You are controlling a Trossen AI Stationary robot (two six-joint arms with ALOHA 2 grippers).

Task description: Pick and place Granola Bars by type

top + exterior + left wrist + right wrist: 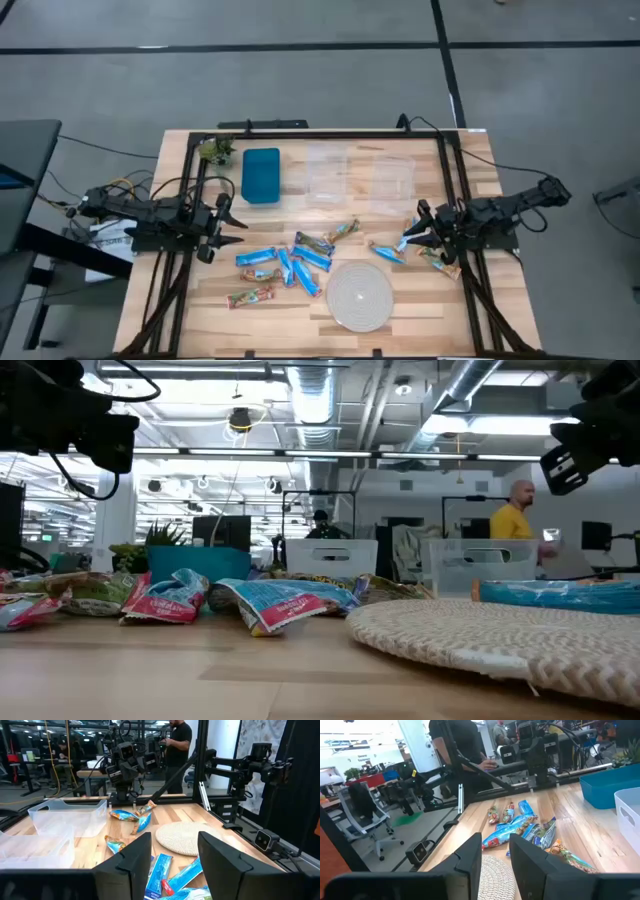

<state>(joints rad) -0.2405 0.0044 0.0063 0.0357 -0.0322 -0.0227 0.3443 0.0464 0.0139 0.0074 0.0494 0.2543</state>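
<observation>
The granola bars lie flat and scattered on the wooden table. Several blue ones (290, 262) sit in the middle. A red-green-brown one (248, 296) is toward the near-left. Tan-gold ones (385, 250) and one blue bar (408, 241) lie toward the right. My left gripper (235, 225) (175, 855) is open and raised above the table, left of the pile. My right gripper (415, 228) (495, 855) is open with a narrower gap, raised over the right-hand bars. Neither holds anything.
A blue bin (261, 175) and two clear bins (327, 172) (393, 175) stand along the far side. A small plant (215, 150) is at the far-left corner. A round woven disc (360, 295) lies near the front edge. People stand in the room beyond.
</observation>
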